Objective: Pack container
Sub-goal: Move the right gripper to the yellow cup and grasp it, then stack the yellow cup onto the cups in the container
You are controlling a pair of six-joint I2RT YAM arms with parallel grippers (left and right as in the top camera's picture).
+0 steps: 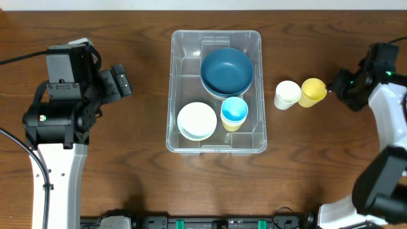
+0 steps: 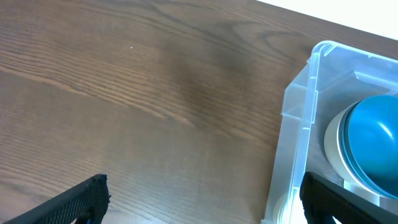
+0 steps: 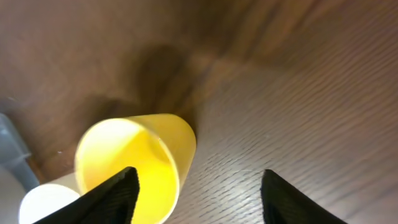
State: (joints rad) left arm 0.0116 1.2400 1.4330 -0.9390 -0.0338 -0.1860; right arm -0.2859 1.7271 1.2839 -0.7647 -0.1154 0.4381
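Note:
The clear plastic container (image 1: 216, 143) sits mid-table and holds a dark blue bowl (image 1: 226, 71), a white bowl (image 1: 196, 120) and a light blue cup nested in a yellow cup (image 1: 234, 112). A white cup (image 1: 287, 93) and a yellow cup (image 1: 313, 91) stand on the table to its right. My right gripper (image 1: 335, 84) is closing just right of the yellow cup; in the right wrist view one finger overlaps the cup's mouth (image 3: 124, 168), the jaws (image 3: 199, 199) still apart. My left gripper (image 1: 121, 81) is open and empty, left of the container; the container's wall (image 2: 298, 124) shows beside one finger.
The wooden table (image 1: 127, 159) runs out to the left and right. A black cable (image 1: 19, 60) lies at the far left. The right arm's white body (image 1: 388, 121) stands along the right edge.

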